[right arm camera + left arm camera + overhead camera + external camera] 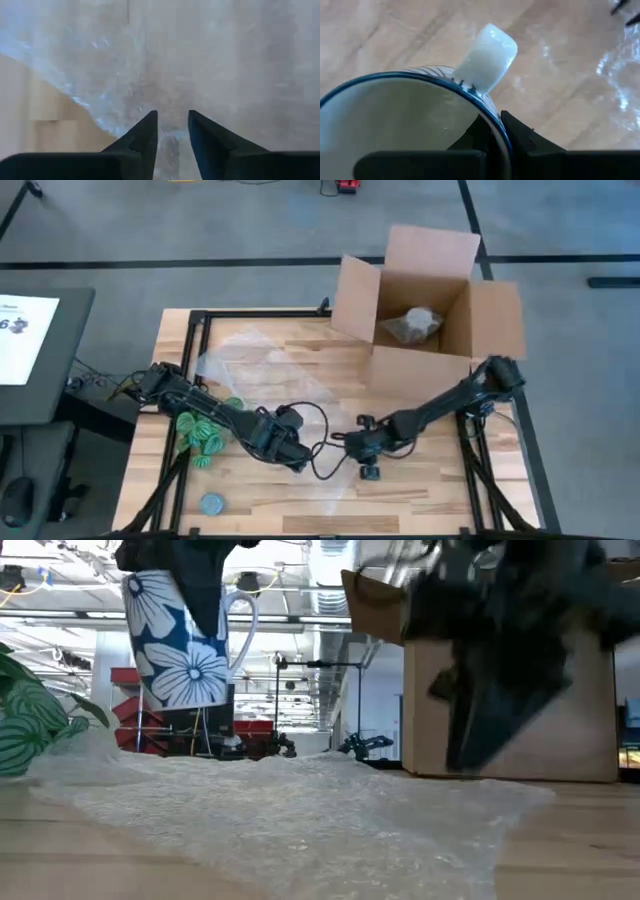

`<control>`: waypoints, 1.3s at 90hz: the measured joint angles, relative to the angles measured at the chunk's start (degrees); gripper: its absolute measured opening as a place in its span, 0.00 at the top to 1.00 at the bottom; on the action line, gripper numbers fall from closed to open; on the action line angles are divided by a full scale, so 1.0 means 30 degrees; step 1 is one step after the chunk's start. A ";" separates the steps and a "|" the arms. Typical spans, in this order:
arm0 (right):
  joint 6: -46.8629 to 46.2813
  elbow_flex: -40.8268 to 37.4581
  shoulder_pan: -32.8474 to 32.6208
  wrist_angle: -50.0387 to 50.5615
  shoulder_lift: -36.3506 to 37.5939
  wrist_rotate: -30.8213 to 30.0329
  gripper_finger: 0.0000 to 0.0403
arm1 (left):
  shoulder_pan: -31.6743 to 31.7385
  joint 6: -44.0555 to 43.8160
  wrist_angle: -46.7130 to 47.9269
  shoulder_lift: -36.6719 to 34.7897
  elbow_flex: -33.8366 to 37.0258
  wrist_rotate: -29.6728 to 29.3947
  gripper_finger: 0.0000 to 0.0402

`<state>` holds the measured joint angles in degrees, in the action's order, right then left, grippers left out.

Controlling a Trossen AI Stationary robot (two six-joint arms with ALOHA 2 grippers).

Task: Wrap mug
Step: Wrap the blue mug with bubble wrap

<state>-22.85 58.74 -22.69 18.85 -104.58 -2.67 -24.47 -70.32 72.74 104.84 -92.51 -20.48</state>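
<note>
Jaws of the left gripper [492, 132] pinch the rim of the mug [410, 120], one finger inside the wall and one outside, just beside the handle; this rim grip leaves the body free to be set down. Jaws of the right gripper [172, 131] stand slightly apart with nothing between them.

High view: the left gripper [290, 448] and right gripper [362, 446] meet near the middle of the table [300, 518], over a clear bubble wrap sheet [240, 365]. A cardboard box [420, 300] stands open at the far right, a wrapped bundle inside. Green patterned items [200, 435] lie beside the left arm, and a grey-blue disc [211, 503] lies at the near edge.

Low view: the mug [185, 640], blue with a white flower pattern, hangs upright above the bubble wrap sheet [300, 810], clear of it, probably about to be lowered onto the wrap.

Left wrist view: the handle points away from the fingers, and wood and wrap show below.

Right wrist view: the fingers point down at the bubble wrap sheet [200, 55] close to its edge, likely placed to lift that edge over the mug.
</note>
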 joint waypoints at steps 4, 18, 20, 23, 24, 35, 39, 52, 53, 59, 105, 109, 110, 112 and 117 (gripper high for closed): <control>-0.0474 0.0040 -0.0160 0.0031 -0.0380 0.0171 0.82 | 0.0097 0.0002 -0.0025 0.0001 0.0000 -0.0011 0.99; -0.2966 0.0107 -0.1397 0.1219 -0.0255 0.1128 0.90 | 0.0269 -0.0035 -0.0212 0.0007 0.0000 -0.0489 0.99; -0.3352 0.0075 -0.1626 0.1504 -0.0079 0.1365 0.91 | 0.0294 -0.0088 -0.0303 0.0023 0.0000 -0.0708 0.99; -0.3928 0.0021 -0.2000 0.1833 0.0161 0.1727 0.92 | 0.0300 -0.0102 -0.0504 0.0051 0.0000 -0.1027 0.99; -0.4061 -0.0004 -0.2138 0.1882 0.0238 0.1786 0.92 | 0.0305 -0.0102 -0.0611 0.0051 0.0000 -0.1161 0.99; -0.5031 -0.0025 -0.3185 0.1860 0.1017 0.1880 0.96 | 0.0446 0.0248 -0.2882 0.0051 0.0699 -0.2350 0.99; -0.5456 0.0001 -0.3352 0.1903 0.1266 0.1649 0.96 | 0.0548 0.0284 -0.3777 0.0080 0.1165 -0.2385 0.99; -0.6653 0.0000 -0.3551 0.2037 0.1349 0.1410 0.97 | 0.1045 0.1490 -0.7404 0.0109 0.2864 -0.2056 0.99; -0.6701 0.0000 -0.3551 0.2011 0.1349 0.1415 0.97 | 0.1072 0.1555 -0.7623 0.0109 0.2964 -0.2045 0.99; -0.6904 0.0000 -0.3562 0.1970 0.1349 0.1410 0.97 | 0.1267 0.2013 -0.8314 0.0109 0.3438 -0.2062 0.99; -0.6900 0.0022 -0.3391 0.1530 0.1355 0.1351 0.97 | 0.1733 0.3013 -1.0052 0.0102 0.5056 -0.1501 0.98; -0.6882 0.0022 -0.3358 0.1517 0.1349 0.1351 0.97 | 0.1728 0.3110 -1.0086 0.0102 0.5056 -0.1511 0.98; -0.6877 0.0022 -0.3341 0.1515 0.1350 0.1351 0.97 | 0.1731 0.3135 -1.0088 0.0102 0.5056 -0.1511 0.98; -0.6870 0.0022 -0.3301 0.1498 0.1356 0.1351 0.97 | 0.1735 0.3171 -1.0082 0.0102 0.5056 -0.1511 0.97; -0.6876 0.0024 -0.3233 0.1462 0.1352 0.1351 0.97 | 0.1735 0.3171 -1.0039 0.0102 0.5056 -0.1513 0.94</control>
<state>-43.48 58.81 -32.39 23.23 -100.52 1.39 -19.27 -60.81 42.63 105.14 -77.34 -25.02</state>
